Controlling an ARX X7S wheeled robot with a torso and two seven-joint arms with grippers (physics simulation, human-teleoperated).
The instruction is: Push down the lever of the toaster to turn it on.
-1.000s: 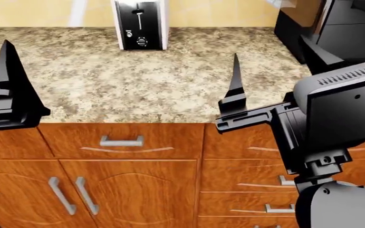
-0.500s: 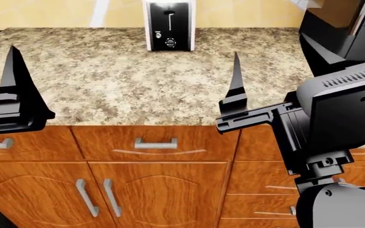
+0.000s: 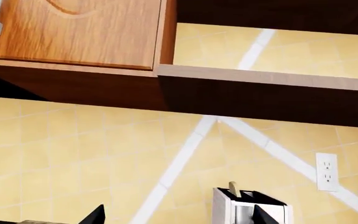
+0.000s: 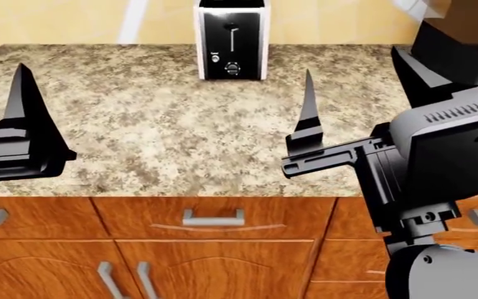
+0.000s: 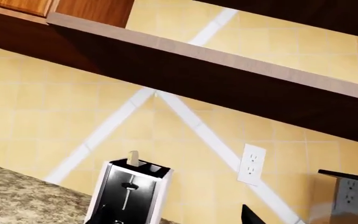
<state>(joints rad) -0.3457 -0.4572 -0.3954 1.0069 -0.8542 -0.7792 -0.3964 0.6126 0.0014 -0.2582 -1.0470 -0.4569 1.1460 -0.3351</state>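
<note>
The toaster (image 4: 231, 40) stands upright at the back of the counter, with white sides and a glossy black front. Its lever (image 4: 231, 27) is a small pale tab at the top of the slot line, above the button and the round knob. The toaster also shows in the left wrist view (image 3: 251, 211) and in the right wrist view (image 5: 129, 193), where the lever (image 5: 129, 186) sits high. My left gripper (image 3: 179, 219) is open and empty; one of its fingers (image 4: 22, 112) shows at the left. My right gripper (image 4: 351, 62) is open and empty, near the counter's front, far from the toaster.
A granite counter (image 4: 139, 124) lies over wooden drawers and doors with metal handles (image 4: 212, 218). A big black coffee machine (image 4: 459, 31) stands at the back right. A wall outlet (image 5: 251, 164) is beside the toaster. Upper cabinets (image 3: 73, 28) hang above.
The head view has shifted: the toaster now sits further right and lower in it, looking closer, and the counter fills more of the picture. Both grippers keep their places, still open.
</note>
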